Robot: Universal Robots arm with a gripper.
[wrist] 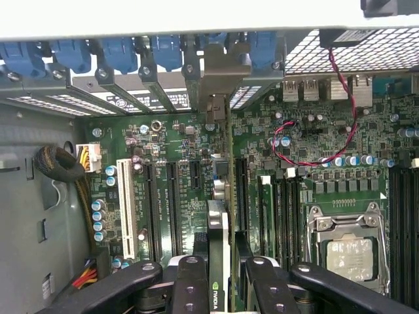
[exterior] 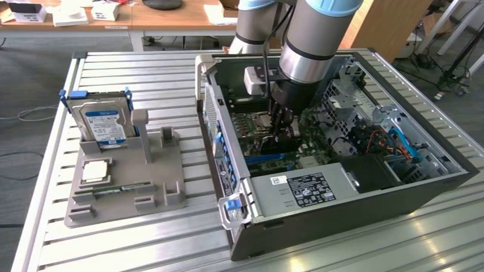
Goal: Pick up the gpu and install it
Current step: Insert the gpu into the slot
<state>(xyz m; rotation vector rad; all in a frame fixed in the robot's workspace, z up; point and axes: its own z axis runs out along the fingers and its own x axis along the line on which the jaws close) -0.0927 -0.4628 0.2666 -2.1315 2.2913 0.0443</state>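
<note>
Black claw [wrist: 221, 275] mine, clamped on thin dark flat gpu card [wrist: 219, 222], edge-on over green motherboard [wrist: 177, 131] slot inside open black computer case [exterior: 340, 209]. Pick-up done; full seating unconfirmed, card not yet released. Blue-labelled hard drive [exterior: 104, 124] at nine o'clock of case.

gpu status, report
pincer shut on gpu. Card edge-on inside the case, bracket at the rear wall; seating unclear. red-black wire lies clear of it.

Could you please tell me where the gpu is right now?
In the wrist view the gpu stands edge-on in the hand, over the motherboard, its bracket at the rear wall of the computer case.
</note>
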